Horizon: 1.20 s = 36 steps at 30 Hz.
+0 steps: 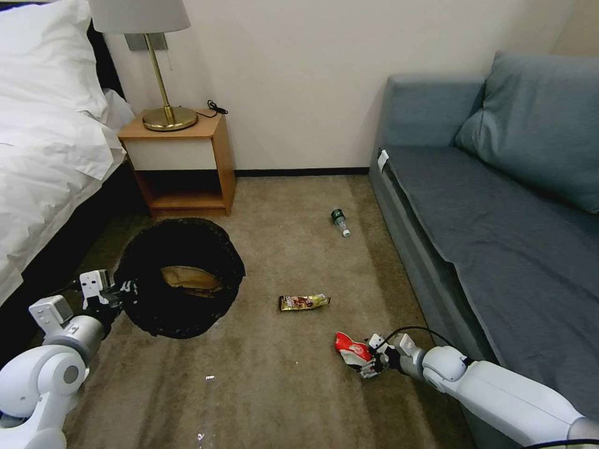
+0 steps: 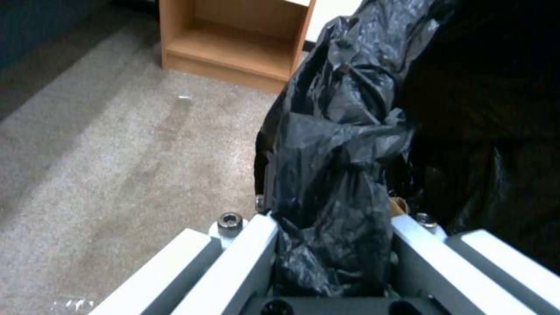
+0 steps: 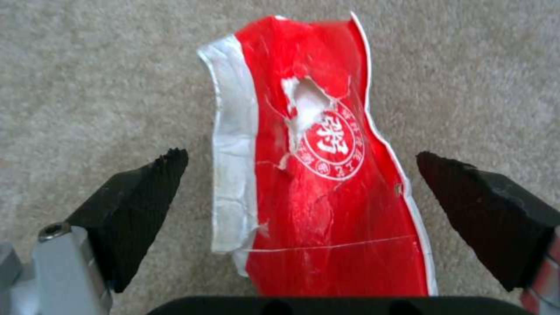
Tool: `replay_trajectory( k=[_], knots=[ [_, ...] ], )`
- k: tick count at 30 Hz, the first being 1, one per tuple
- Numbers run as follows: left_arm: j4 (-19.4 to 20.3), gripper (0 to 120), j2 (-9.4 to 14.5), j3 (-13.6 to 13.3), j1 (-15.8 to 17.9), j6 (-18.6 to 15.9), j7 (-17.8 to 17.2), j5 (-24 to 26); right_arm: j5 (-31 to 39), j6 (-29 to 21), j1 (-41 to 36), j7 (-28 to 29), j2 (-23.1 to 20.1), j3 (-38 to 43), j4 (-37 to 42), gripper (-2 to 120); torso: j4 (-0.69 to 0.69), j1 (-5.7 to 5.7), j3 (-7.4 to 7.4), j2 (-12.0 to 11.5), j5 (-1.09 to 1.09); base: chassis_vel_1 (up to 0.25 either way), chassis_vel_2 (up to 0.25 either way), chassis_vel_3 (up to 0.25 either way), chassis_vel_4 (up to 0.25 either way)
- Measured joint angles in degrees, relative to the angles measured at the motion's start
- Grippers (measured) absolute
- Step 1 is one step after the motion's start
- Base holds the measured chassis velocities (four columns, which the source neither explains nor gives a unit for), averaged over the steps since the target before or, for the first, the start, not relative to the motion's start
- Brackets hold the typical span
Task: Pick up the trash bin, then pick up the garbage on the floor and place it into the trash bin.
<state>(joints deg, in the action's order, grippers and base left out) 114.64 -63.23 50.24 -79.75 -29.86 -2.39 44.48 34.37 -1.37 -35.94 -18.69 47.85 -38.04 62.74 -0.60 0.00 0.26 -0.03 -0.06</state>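
Observation:
The trash bin (image 1: 181,277), lined with a crinkly black bag, hangs at the left with a crumpled brown paper bag (image 1: 190,279) inside. My left gripper (image 1: 121,290) is shut on the bin's bagged rim (image 2: 332,205). My right gripper (image 1: 368,362) is open low over the carpet, its black pads (image 3: 146,205) on either side of a red-and-white wrapper (image 3: 315,175), also seen from the head (image 1: 350,350). A gold-and-dark snack wrapper (image 1: 304,302) lies mid-floor. A small clear bottle with a green label (image 1: 340,222) lies near the sofa.
A grey-blue sofa (image 1: 499,206) runs along the right. A wooden nightstand (image 1: 181,162) with a brass lamp (image 1: 165,93) stands at the back left beside a white bed (image 1: 43,143). Small white scraps (image 1: 209,378) dot the beige carpet.

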Motion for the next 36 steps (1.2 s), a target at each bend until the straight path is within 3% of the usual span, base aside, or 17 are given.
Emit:
replay_trajectory(
  k=[3, 5, 9, 11, 16, 18, 24, 27, 31, 36],
  knots=[
    [0.2, 1, 0.1, 0.0, 0.0, 0.0, -0.1, 0.1, 0.2, -0.2, 0.0, 0.0, 0.7, 0.0, -1.0, 96, 0.00, 0.00, 0.00, 0.0, 0.00, 0.000, 0.000, 0.000, 0.000],
    [0.4, 1, 0.2, -0.1, -0.2, 0.0, -0.2, 0.1, 0.8, -0.7, 0.0, 0.3, 1.2, -0.1, -1.8, 86, 0.00, 0.00, 0.00, 0.0, 0.00, 0.000, 0.000, 0.000, 0.000],
    [0.6, 1, 0.4, -0.1, -0.3, 0.0, -0.3, 0.1, 1.0, -0.7, 0.1, 0.5, 1.8, -0.1, -2.7, 76, 0.00, 0.00, 0.00, 0.0, 0.00, 0.000, 0.000, 0.000, 0.000],
    [0.8, 1, 0.5, -0.1, -0.4, 0.0, -0.4, 0.2, 1.2, -0.6, 0.2, 0.6, 2.2, -0.1, -3.5, 64, 0.00, 0.00, 0.00, 0.0, 0.00, 0.000, 0.000, 0.000, 0.000],
    [0.9, 1, 0.5, -0.2, -0.5, 0.1, -0.5, 0.2, 1.4, -0.4, 0.2, 0.8, 2.6, 0.0, -4.1, 49, 0.00, 0.00, 0.00, 0.0, 0.00, 0.000, 0.000, 0.000, 0.000],
    [0.9, 1, 0.4, -0.4, -0.5, 0.1, -0.6, 0.2, 1.9, -0.3, 0.2, 1.0, 2.7, 0.1, -4.2, 36, 0.00, 0.00, 0.00, 0.0, 0.00, 0.000, 0.000, 0.000, 0.000],
    [0.9, 1, 0.3, -0.6, -0.3, 0.1, -0.8, 0.2, 2.4, 0.0, 0.0, 1.0, 2.4, 0.5, -3.9, 22, 0.00, 0.00, 0.00, 0.0, -0.01, 0.000, 0.000, 0.000, 0.000],
    [0.9, 1, 0.3, -0.6, -0.3, 0.1, -0.9, 0.2, 4.1, 2.3, -0.6, -0.6, 1.9, 2.8, -3.0, 5, 0.00, 0.00, 0.00, 0.0, 0.01, 0.000, 0.000, 0.000, 0.000],
    [1.0, 1, 0.2, -0.8, -0.4, 0.0, -1.1, 0.2, 4.8, 4.8, -1.4, -2.7, 1.1, 6.9, -1.1, 0, 0.00, 0.00, 0.00, 0.0, 0.02, 0.000, 0.000, 0.000, 0.000],
    [1.2, 1, 0.2, -1.1, -0.4, -0.3, -2.0, 0.5, 5.9, 8.9, -3.0, -1.5, -2.1, 17.2, 9.0, 0, 0.02, 0.00, 0.00, 0.0, 0.00, 0.000, 0.000, 0.000, 0.000]
  ],
)
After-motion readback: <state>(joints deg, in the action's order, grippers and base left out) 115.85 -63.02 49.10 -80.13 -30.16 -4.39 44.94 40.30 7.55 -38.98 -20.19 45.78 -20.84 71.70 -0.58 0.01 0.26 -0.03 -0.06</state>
